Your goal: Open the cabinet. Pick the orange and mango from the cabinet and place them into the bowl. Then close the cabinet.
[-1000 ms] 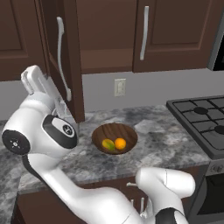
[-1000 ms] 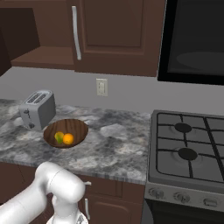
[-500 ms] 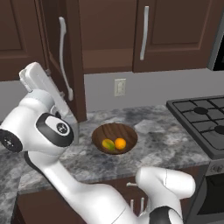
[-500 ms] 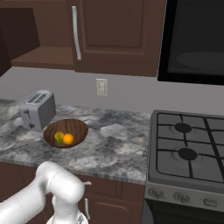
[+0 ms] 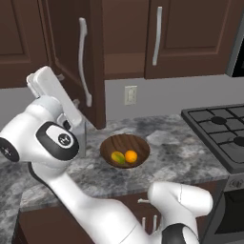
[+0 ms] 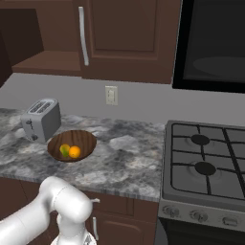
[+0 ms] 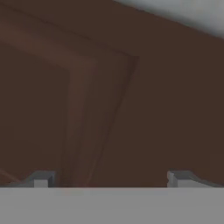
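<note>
a: status of the task?

b: the orange (image 5: pixel 131 156) and the mango (image 5: pixel 117 157) lie side by side, touching, inside the bowl (image 5: pixel 137 143) on the grey stone counter (image 5: pixel 171 157). judged from that, the fruit transfer is complete. the cabinet (image 5: pixel 71 57) has its left door swung out toward the room, so closing it is the step that remains.

a: where is the gripper?

b: in the hand view the gripper (image 7: pixel 111 179) faces a dark brown panelled surface at close range, most likely the open door. the two finger tips (image 7: pixel 41 179) stand wide apart with nothing between them. whether they touch the wood cannot be told.

a: describe the cabinet.

b: dark brown wood, panelled doors, each with a long vertical silver bar handle (image 5: pixel 84 66). in the right base view the right door (image 6: pixel 127 33) sits closed, and to its left the shelf interior is exposed and looks bare.

a: and the bowl?

b: shallow, round, dark wood grain. in the right base view it sits just beside the silver toaster (image 6: pixel 42 118), well apart from the stove (image 6: pixel 208 162).

a: what does the next move call for?

b: a push on the open door until it seats flush with its neighbour.
</note>
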{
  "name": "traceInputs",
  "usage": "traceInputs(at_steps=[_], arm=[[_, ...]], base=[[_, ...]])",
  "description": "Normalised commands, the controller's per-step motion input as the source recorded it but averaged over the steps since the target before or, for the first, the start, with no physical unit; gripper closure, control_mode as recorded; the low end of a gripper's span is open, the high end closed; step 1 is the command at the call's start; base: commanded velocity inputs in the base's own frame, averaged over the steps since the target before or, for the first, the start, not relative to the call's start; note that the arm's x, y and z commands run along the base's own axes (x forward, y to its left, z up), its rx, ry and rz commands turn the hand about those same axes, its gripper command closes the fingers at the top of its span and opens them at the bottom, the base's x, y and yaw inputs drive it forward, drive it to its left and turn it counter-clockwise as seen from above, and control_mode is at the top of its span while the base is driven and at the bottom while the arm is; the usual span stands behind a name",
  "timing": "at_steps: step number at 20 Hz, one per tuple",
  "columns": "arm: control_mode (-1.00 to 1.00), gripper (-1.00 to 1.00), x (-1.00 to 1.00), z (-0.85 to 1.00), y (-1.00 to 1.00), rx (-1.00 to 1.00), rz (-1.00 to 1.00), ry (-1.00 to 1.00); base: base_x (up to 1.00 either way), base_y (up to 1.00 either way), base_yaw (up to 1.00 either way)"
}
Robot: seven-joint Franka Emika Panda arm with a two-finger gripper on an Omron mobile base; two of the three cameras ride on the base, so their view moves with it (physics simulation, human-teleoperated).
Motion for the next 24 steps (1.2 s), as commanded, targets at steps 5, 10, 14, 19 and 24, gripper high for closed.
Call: traceInputs(at_steps=[5, 10, 14, 19, 24], arm=[[-1.0, -1.0, 0.05, 0.0, -0.43, 0.0, -0.03, 0.0], [-1.0, -1.0, 0.22, 0.0, -0.47, 0.0, 0.0, 0.0], [-1.0, -1.0, 0.45, 0.0, -0.47, 0.0, 0.0, 0.0], [-1.0, -1.0, 0.6, 0.0, -0.47, 0.0, 0.0, 0.0], [-1.0, -1.0, 0.78, 0.0, -0.31, 0.0, 0.05, 0.0]], base=[[0.0, 0.0, 0.0], [0.0, 0.0, 0.0], [0.0, 0.0, 0.0], [0.0, 0.0, 0.0], [0.0, 0.0, 0.0]])
